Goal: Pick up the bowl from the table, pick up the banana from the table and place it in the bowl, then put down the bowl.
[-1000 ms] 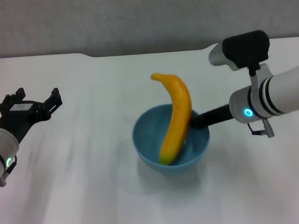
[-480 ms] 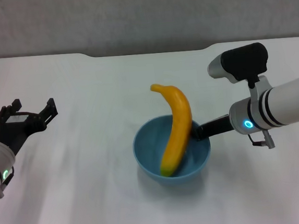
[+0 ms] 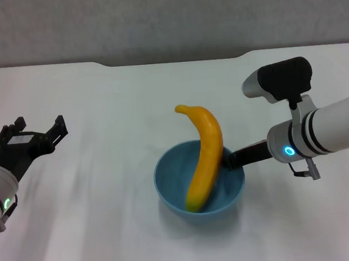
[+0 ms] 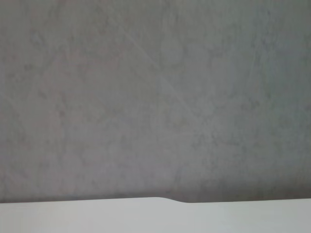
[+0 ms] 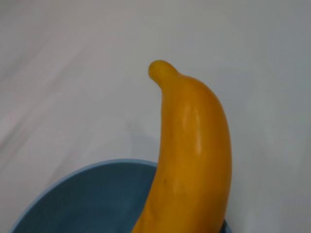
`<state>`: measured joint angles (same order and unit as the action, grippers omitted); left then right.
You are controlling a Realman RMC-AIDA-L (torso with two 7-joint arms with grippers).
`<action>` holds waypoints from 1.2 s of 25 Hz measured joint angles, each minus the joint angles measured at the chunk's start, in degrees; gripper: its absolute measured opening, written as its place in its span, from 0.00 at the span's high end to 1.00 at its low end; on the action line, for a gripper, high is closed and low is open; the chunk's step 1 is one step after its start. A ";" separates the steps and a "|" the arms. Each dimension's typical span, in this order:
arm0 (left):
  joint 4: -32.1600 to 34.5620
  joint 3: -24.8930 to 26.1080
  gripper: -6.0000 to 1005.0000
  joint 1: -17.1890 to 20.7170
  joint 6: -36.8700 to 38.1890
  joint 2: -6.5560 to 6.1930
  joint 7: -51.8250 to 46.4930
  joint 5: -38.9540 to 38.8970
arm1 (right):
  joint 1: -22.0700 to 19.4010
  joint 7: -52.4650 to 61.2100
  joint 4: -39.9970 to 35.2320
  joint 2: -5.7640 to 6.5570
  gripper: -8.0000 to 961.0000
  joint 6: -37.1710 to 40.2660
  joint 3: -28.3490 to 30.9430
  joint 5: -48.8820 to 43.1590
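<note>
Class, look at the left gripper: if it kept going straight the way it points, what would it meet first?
The left gripper, fingers open, points toward the table's far edge and the grey wall. Its path looks free of objects; probably the wall, though depth is unclear.

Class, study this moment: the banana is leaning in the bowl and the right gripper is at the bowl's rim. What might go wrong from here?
1. The banana stands propped, its upper end well past the bowl rim; a jolt might tip it onto the table.
2. The right gripper grips only one side of the rim, so the bowl may tilt or slip when set down.
</note>
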<state>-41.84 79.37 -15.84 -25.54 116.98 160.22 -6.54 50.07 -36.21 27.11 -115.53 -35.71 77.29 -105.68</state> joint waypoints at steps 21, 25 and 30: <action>0.12 0.00 0.11 0.68 0.53 -0.23 -2.24 0.04 | -4.89 -0.18 6.89 0.57 0.53 -2.08 0.21 -1.32; 0.16 0.11 0.11 1.31 0.32 -0.31 -2.66 0.28 | -12.12 0.36 17.60 0.71 0.33 -2.52 2.16 -8.80; 0.19 0.23 0.11 1.48 0.21 -0.40 -2.74 0.23 | -17.62 0.43 24.94 0.68 0.15 -2.73 4.91 -11.41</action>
<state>-41.65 79.59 -14.36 -25.33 116.59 157.48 -6.31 32.44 -35.78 52.05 -114.85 -38.43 82.20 -117.09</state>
